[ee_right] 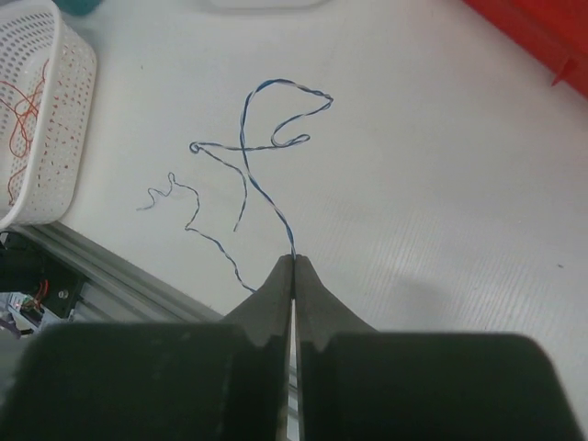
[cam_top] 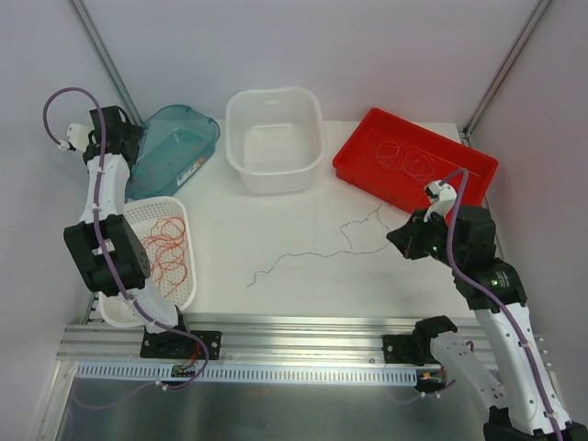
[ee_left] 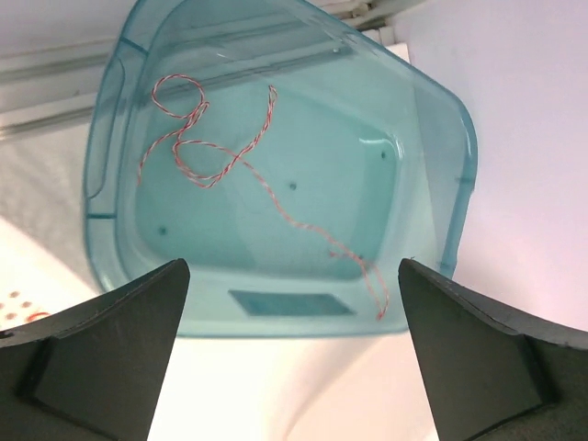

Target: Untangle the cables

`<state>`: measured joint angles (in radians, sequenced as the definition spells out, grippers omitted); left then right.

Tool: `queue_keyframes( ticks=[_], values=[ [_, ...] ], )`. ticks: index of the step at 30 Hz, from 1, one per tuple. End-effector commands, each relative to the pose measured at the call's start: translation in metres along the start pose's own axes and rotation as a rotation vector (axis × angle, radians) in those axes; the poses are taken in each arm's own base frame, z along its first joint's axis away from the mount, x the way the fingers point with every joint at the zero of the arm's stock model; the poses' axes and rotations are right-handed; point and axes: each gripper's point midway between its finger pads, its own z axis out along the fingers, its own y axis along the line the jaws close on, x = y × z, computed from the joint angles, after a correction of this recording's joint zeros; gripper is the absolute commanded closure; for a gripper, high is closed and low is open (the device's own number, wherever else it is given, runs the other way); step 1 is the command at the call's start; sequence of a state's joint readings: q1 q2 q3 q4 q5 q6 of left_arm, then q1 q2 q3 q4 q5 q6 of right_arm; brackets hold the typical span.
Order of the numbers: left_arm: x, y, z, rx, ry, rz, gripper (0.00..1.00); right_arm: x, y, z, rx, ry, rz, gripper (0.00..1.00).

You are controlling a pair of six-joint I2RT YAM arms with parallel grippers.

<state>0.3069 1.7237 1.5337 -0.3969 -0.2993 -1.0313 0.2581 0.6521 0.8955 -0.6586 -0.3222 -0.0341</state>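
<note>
Top external view, starting at the upper left: the left tool (ee_left: 289, 276) hangs above the teal bin (cam_top: 175, 147), fingers wide apart and holding nothing; a red-and-white cable (ee_left: 195, 115) lies loose on the bin's floor. Below it, a white basket (cam_top: 186, 216) holds curly red cables (cam_top: 165, 253). Across the tabletop (cam_top: 276, 211) a thin blue-and-white cable (ee_right: 269, 195) trails from lower left up to the right tool (ee_right: 294, 262), which is clamped together on it partway along. The right arm is far nearer, so any pull looks likely to run along that line. Pale cables (cam_top: 404, 156) rest in the red tray (cam_top: 363, 152).
</note>
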Motion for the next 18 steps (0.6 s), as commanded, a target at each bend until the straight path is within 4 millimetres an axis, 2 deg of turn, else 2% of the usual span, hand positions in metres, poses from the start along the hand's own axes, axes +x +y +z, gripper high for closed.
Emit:
queue_keyframes(
  ticks=[1,2,4,5,6,9,10,13,14,18],
  values=[
    [0.000,-0.005,-0.042,0.106,0.035,0.164,0.01,-0.044,0.010,-0.015,0.014,-0.116,-0.020,0.99],
    [0.005,-0.008,-0.058,0.157,0.069,0.185,0.01,-0.050,0.009,-0.016,0.023,-0.126,-0.021,0.99],
    [0.017,-0.010,-0.077,0.221,0.111,0.264,0.01,-0.057,0.008,-0.014,0.036,-0.115,-0.021,0.99],
    [0.027,-0.010,-0.094,0.275,0.150,0.292,0.01,-0.064,0.008,-0.017,0.049,-0.126,-0.022,0.99],
    [0.037,-0.010,-0.104,0.310,0.179,0.323,0.01,-0.063,0.007,-0.016,0.057,-0.112,-0.017,0.99],
    [0.081,-0.009,-0.145,0.458,0.295,0.471,0.01,-0.056,0.003,-0.006,0.066,-0.071,0.008,0.99],
    [0.103,-0.008,-0.159,0.510,0.334,0.552,0.01,-0.054,0.002,-0.003,0.065,-0.064,0.014,0.99],
    [0.146,0.005,-0.195,0.642,0.431,0.704,0.01,-0.046,0.004,0.005,0.044,-0.036,0.054,0.99],
    [0.172,0.011,-0.215,0.708,0.488,0.777,0.01,-0.045,0.007,0.006,0.024,-0.033,0.061,0.99],
    [0.230,0.035,-0.262,0.899,0.623,1.002,0.01,-0.044,0.010,0.012,-0.001,-0.034,0.090,0.99]
  ],
)
